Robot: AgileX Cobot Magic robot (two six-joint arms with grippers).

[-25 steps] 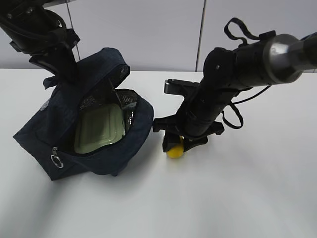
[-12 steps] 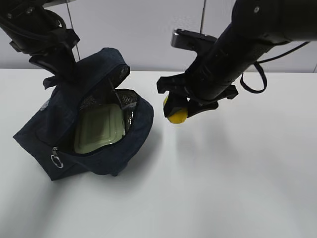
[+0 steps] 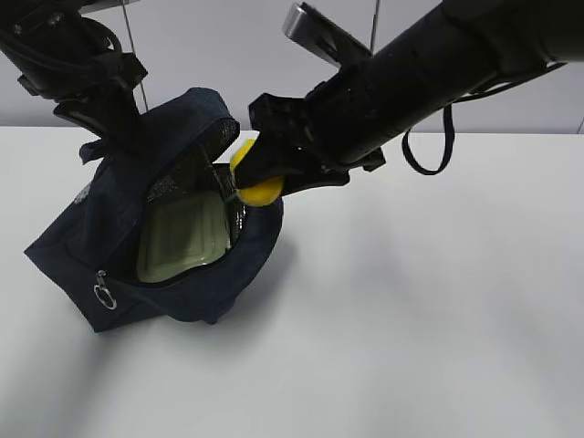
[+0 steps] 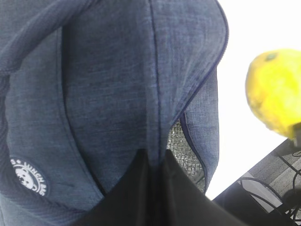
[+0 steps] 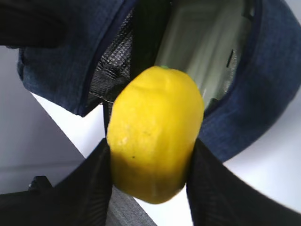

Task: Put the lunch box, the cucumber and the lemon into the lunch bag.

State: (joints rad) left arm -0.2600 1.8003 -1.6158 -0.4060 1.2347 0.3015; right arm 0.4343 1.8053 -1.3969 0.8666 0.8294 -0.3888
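Observation:
The navy lunch bag [image 3: 100,242] lies open on the white table, with the sage-green lid of the lunch box [image 3: 182,239] showing inside. My left gripper [image 3: 119,137] is shut on a fold of the bag's top flap [image 4: 155,117] and holds it up. My right gripper [image 3: 251,178] is shut on the yellow lemon [image 3: 257,187] and holds it in the air just over the right rim of the bag's opening. The lemon fills the right wrist view [image 5: 155,139], with the box lid [image 5: 202,42] beyond it. It also shows in the left wrist view [image 4: 275,92]. The cucumber is not visible.
The white table [image 3: 420,319] stretches right of and in front of the bag. A silver ring pull [image 3: 107,297] hangs at the bag's front left corner. A grey panelled wall stands behind. The right arm [image 3: 429,64] reaches across above the table.
My right gripper has lifted the lemon off the table and carried it up and left, to the rim of the bag's opening. The left gripper and bag have not moved.

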